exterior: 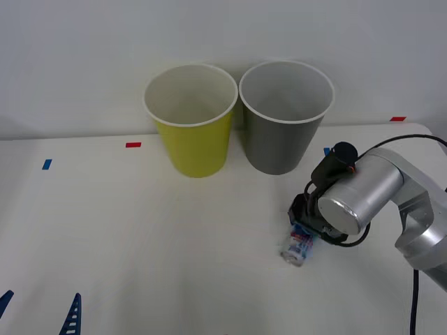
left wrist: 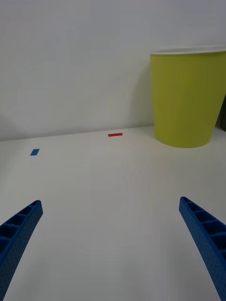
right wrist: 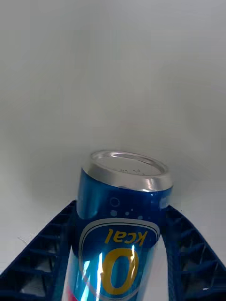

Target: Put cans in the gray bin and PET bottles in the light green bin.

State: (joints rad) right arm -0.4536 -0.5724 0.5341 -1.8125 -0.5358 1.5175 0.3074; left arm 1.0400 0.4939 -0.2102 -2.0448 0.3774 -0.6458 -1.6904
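Lying on the table (exterior: 140, 244) between the jaws of the right gripper (right wrist: 117, 263), the can (right wrist: 117, 225) looks light, thin-walled and slippery; the blue fingers (right wrist: 37, 254) press its middle. The left gripper (left wrist: 110, 235) waits, jaws apart.

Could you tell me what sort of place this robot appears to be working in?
Probably a lab test bench: a plain white table against a bare wall, coloured tape marks, and two sorting bins, green and gray.
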